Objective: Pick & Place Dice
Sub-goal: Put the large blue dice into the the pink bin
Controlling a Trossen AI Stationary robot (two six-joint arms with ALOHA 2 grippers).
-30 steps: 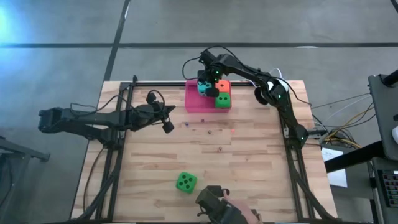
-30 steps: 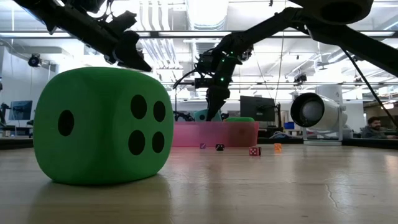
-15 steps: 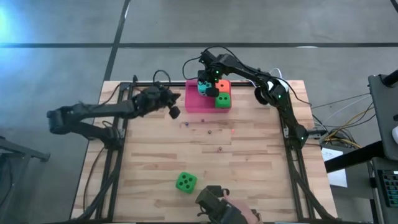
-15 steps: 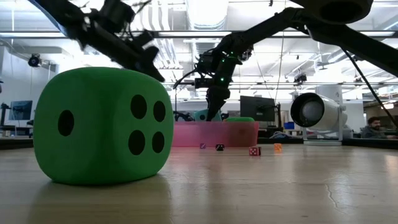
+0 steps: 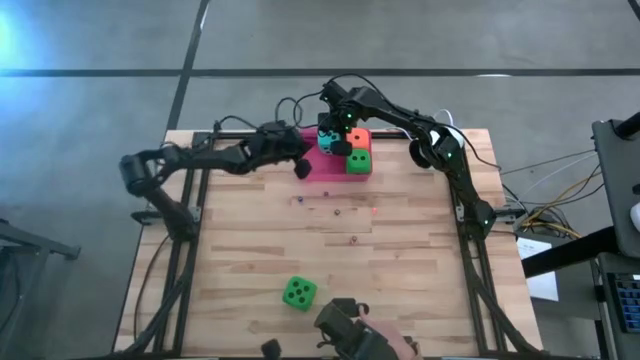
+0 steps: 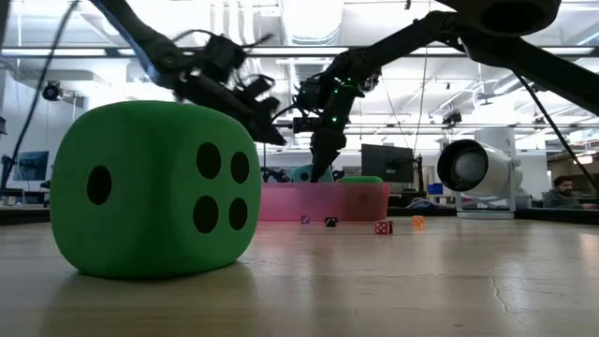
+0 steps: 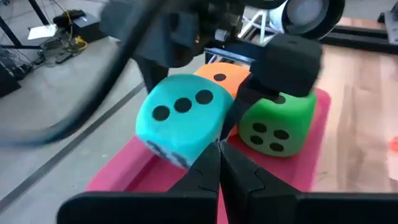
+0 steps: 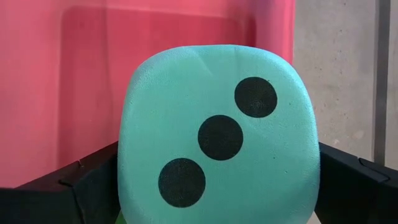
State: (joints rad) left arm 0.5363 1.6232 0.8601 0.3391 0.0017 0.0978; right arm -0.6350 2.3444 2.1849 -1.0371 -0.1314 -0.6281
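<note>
A pale wooden tabletop (image 5: 330, 250) stands on a grey concrete floor, and the low view looks past it into a bright workshop with ceiling lights. At its far edge lies the pink tray (image 5: 312, 165), the landmark here. Over the last second the left arm has swung from well to the left of the tray to right beside its left edge, so it now seems set to help there. The left gripper (image 5: 300, 166) has its fingers (image 7: 205, 171) pressed together, holding nothing. The right gripper (image 5: 330, 133) hangs over the tray, unmoved, fingers (image 8: 93, 180) spread wide on either side of the teal die (image 8: 217, 134). In the tray beside it sit the orange die (image 5: 358, 141) and a green die (image 5: 360, 162). The other green die (image 5: 298, 292) lies alone on the tabletop, well apart from the tray, near the front edge.
</note>
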